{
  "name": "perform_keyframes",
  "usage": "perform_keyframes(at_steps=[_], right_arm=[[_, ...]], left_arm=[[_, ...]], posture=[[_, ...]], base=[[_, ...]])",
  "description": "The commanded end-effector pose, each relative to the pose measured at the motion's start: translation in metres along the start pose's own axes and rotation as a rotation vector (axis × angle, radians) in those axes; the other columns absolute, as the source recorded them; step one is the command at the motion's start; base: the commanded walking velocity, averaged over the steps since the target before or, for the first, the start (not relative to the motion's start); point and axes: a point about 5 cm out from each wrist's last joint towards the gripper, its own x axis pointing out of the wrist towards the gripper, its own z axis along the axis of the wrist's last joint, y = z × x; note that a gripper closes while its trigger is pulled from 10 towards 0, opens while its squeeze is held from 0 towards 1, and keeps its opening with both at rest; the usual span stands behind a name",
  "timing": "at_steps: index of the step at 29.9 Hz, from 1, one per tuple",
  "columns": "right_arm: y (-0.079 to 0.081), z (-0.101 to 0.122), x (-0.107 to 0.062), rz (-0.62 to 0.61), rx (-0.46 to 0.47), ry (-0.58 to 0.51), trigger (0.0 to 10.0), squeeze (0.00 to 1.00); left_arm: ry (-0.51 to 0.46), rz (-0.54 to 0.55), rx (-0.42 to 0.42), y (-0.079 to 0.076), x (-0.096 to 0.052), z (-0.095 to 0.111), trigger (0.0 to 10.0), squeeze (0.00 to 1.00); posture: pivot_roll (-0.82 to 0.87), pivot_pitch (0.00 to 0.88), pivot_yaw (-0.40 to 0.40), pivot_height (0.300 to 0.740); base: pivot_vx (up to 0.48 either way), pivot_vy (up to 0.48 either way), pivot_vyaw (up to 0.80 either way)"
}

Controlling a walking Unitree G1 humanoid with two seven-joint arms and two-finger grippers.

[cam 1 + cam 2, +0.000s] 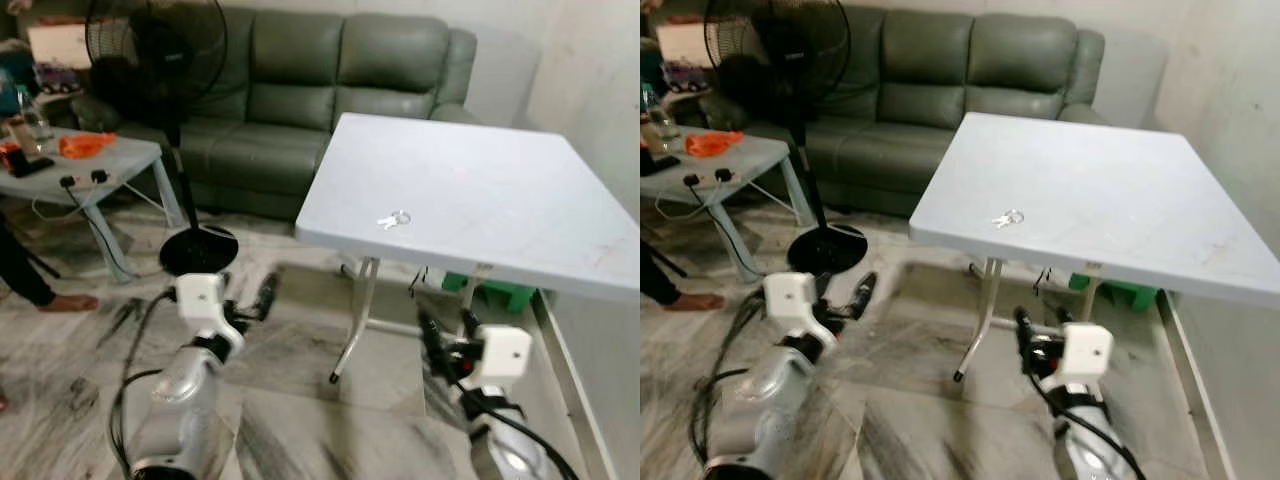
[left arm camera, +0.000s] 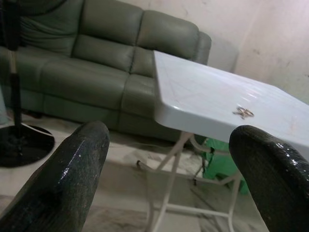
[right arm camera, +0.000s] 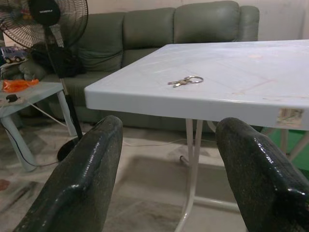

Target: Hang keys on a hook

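Keys (image 1: 394, 219) lie flat on your white table (image 1: 520, 190), close to its near edge and toward the near left corner; nothing touches them. Take the table as your landmark. Your left gripper (image 1: 262, 296) hangs just above table height over the tiled floor (image 1: 300, 400), short of the table's near edge and off to the side of the near left corner, with its fingers (image 2: 72, 179) spread wide and nothing between them. Your right gripper (image 1: 448, 330) sits a little higher than the table's near edge, just in front of the white folding legs (image 1: 358, 320), and it too is spread wide and empty, looking toward the keys from just above the tabletop level. Behind the table stands the green sofa against the wall. Beyond the table's near left corner you have a black pedestal fan (image 1: 170, 60) on the floor, and farther off a small side table (image 1: 80, 165) carrying an orange item (image 1: 86, 144) and a power strip (image 1: 85, 180). A green box (image 1: 495, 292) sits on the floor under the table.
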Motion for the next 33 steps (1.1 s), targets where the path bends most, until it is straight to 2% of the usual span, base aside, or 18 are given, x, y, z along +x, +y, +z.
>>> perform_keyframes(at_steps=[1, 9, 16, 33], right_arm=[[-0.0089, 0.0010, -0.0020, -0.022, -0.014, 0.004, 10.0, 0.00], [-0.0077, 0.0011, -0.0012, -0.014, -0.012, 0.002, 10.0, 0.00], [-0.0070, 0.0006, -0.0013, -0.009, -0.012, 0.003, 10.0, 0.00], [-0.0069, -0.0002, -0.0037, -0.007, -0.011, 0.009, 10.0, 0.00]], left_arm=[[-0.003, -0.032, -0.009, -0.0115, 0.0045, 0.0000, 10.0, 0.00], [0.014, -0.005, -0.011, -0.0097, 0.0043, -0.0023, 10.0, 0.00], [0.007, -0.027, -0.016, -0.0108, 0.0046, -0.0015, 10.0, 0.00], [0.002, -0.027, -0.027, -0.0109, 0.0024, -0.0012, 10.0, 0.00]], posture=[[-0.03, 0.000, -0.029, 0.740], [-0.03, 0.000, -0.028, 0.740], [-0.02, 0.000, -0.028, 0.740], [-0.02, 0.000, -0.027, 0.740]], base=[[0.000, 0.480, 0.00], [0.000, 0.060, 0.00], [0.000, 0.000, 0.00], [0.450, 0.000, 0.00]])
